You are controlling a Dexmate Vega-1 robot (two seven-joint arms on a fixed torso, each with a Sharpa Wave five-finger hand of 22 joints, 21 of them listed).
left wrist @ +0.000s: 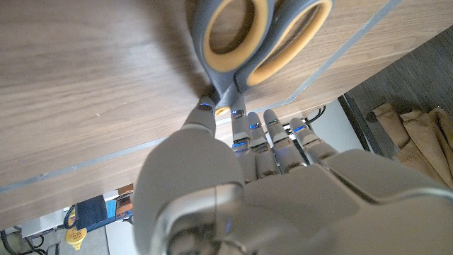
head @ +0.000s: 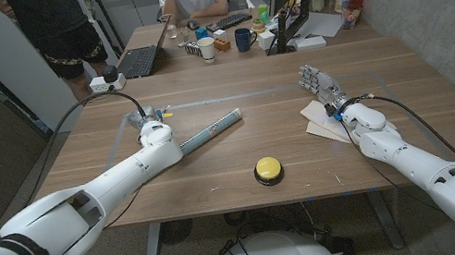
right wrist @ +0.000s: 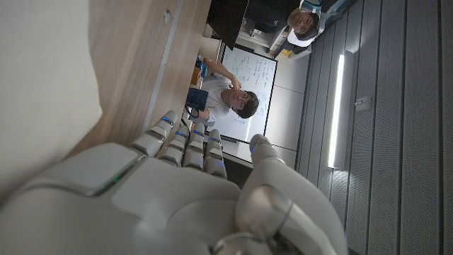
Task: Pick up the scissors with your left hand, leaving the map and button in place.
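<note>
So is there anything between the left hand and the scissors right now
Nothing visible is. In the left wrist view the left hand has its fingertips right at the scissors handles, with only bare table between. The rolled map lies beside that hand, and the button sits apart, nearer the table's front edge.

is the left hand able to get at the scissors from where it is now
Probably yes: the left hand has its fingertips right at the scissors handles on the bare table, with nothing between them.
</note>
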